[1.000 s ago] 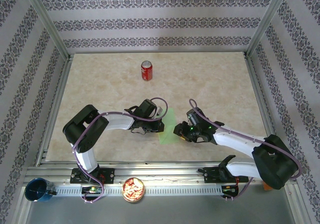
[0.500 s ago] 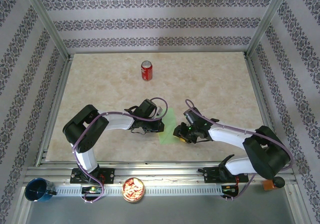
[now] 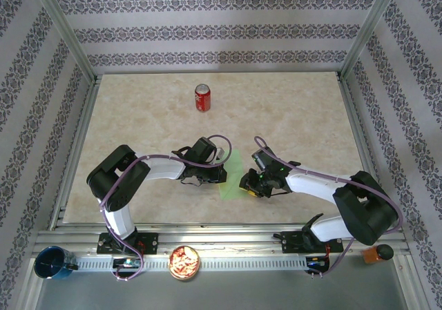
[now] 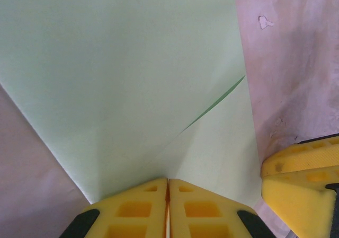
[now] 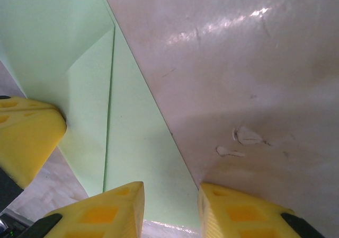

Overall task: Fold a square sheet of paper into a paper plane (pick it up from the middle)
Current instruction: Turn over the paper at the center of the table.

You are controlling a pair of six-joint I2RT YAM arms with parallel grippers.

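Note:
The square sheet of paper (image 3: pixel 233 175) is light green and lies partly folded on the table between my two grippers. In the left wrist view the paper (image 4: pixel 132 63) shows a diagonal folded flap. My left gripper (image 4: pixel 168 181) is shut, its yellow tips resting on the paper where the creases meet. It sits at the sheet's left side (image 3: pixel 222 174). My right gripper (image 5: pixel 170 195) is open, its fingers straddling the paper's (image 5: pixel 132 142) right edge close to the table, at the sheet's right side (image 3: pixel 245 182). Each wrist view catches the other gripper's yellow finger.
A red can (image 3: pixel 202 97) stands upright at the back middle of the table. Off the near edge, on the rail, are a blue cup (image 3: pixel 52 262), a bowl of snacks (image 3: pixel 184 262) and an orange object (image 3: pixel 376 253). Metal posts frame the table.
The right arm's elbow swung back and up while its gripper stayed at the paper's right edge, jaws narrowing slightly. The left arm and the paper have not moved.

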